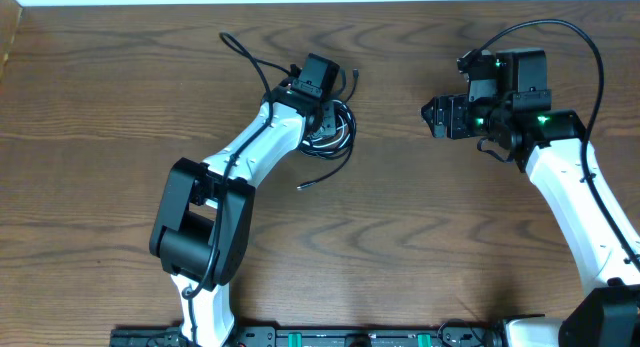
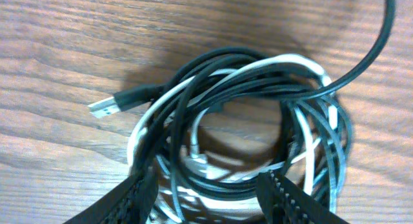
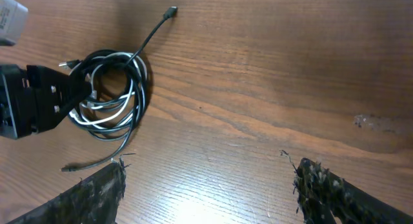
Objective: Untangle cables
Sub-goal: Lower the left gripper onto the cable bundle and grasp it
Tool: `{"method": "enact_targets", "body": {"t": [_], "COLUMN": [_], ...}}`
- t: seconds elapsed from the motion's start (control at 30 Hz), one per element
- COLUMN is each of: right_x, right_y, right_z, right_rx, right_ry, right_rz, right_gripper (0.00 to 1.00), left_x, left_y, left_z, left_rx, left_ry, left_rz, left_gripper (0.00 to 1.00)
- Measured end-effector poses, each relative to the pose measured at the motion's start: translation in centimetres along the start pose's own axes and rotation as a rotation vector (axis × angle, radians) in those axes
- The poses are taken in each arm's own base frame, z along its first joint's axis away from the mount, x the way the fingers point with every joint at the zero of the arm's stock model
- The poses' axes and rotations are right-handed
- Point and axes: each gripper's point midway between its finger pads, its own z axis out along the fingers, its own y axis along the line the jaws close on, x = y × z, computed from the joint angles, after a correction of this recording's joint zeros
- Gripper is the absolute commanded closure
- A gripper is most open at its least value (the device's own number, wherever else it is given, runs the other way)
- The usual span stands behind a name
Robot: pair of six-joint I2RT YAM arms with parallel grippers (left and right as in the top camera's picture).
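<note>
Overhead: straight down on the table [image 1: 400,267] from high up, whole workspace in frame. Left wrist: very near, down past the left gripper [image 2: 208,182] onto the cables [image 2: 258,72]. Right wrist: farther back, slanting toward that gripper; same cables in all 3.

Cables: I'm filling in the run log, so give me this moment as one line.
cables: black and white, coiled in a tangle | left gripper: open, jaws straddling cables | right gripper: open, empty, away from cables
</note>
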Motion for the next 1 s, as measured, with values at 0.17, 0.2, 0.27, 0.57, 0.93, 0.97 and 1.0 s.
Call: {"method": "enact_targets", "body": {"t": [0.17,0.2,0.27,0.57,0.93,0.97,1.0], "right_x": [-0.1,0.0,0.1,0.8,1.3,1.3,1.3], "right_y": [0.0,0.0,-0.1,-0.6,-0.6,-0.6,-0.6], "right_z": [0.1,0.1,0.3,1.6,2.4,2.4,2.4], "right_rx": [0.0,0.0,0.001,0.005,0.003,0.002,0.002], "right_ry": [-0.002,0.0,0.007,0.04,0.063,0.063,0.063], "right_rz": [0.0,0.0,0.002,0.012,0.016,0.015,0.015], "right_gripper": [0.18,0.18,0.18,0.13,0.14,0.14,0.14], "left_x": [-0.3,-0.3,-0.4,-0.2,0.3,0.5,0.8], "left_y": [1.2,1.3,1.5,1.8,2.0,2.0,2.1], "left_z": [0.0,-0.1,-0.1,0.4,1.3,1.6,2.1], "left_rx": [-0.067,-0.075,-0.087,-0.105,-0.115,-0.119,-0.124], "left_ry": [-0.018,-0.021,-0.025,-0.017,0.001,0.009,0.019], "left_rz": [0.063,0.074,0.093,0.137,0.121,0.115,0.106], "left_gripper": [0.4,0.4,0.4,0.47,0.48,0.48,0.5]}}
